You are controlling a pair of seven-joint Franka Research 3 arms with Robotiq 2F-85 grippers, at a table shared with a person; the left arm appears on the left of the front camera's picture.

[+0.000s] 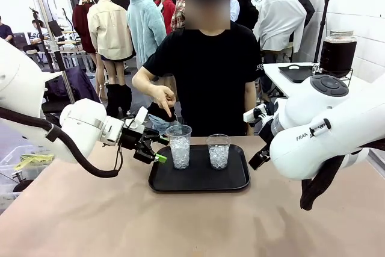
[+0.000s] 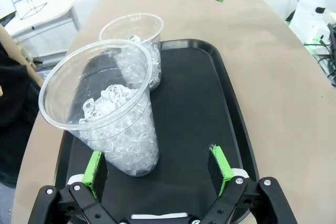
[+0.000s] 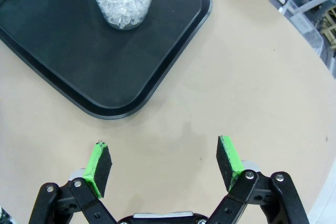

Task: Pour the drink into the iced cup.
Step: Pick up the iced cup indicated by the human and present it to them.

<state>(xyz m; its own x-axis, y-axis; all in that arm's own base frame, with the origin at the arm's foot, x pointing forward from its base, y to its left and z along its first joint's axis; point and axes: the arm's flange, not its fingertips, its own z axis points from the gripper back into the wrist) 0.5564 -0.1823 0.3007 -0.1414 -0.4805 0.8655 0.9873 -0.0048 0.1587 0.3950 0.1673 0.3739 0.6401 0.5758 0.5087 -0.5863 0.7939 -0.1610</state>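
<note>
Drink: dark jar (image 1: 337,52) standing far off, two o'clock from the tray (image 1: 198,179), well apart from both arms; right arm nearer.
Iced cup (image 2: 105,114): upright on the tray, a person's hand (image 1: 162,95) pointing at it.
Left gripper (image 2: 156,158): jaws spread, empty, cup just ahead at eleven o'clock.
Right gripper (image 3: 163,150): jaws spread, empty, above bare surface (image 3: 252,77).

Front across table (image 1: 72,221), both wrists overlooking tray (image 2: 199,103)

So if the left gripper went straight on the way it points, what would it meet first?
Probably the nearer iced cup on the black tray; it stands just ahead of the open left gripper, off-centre.
</note>
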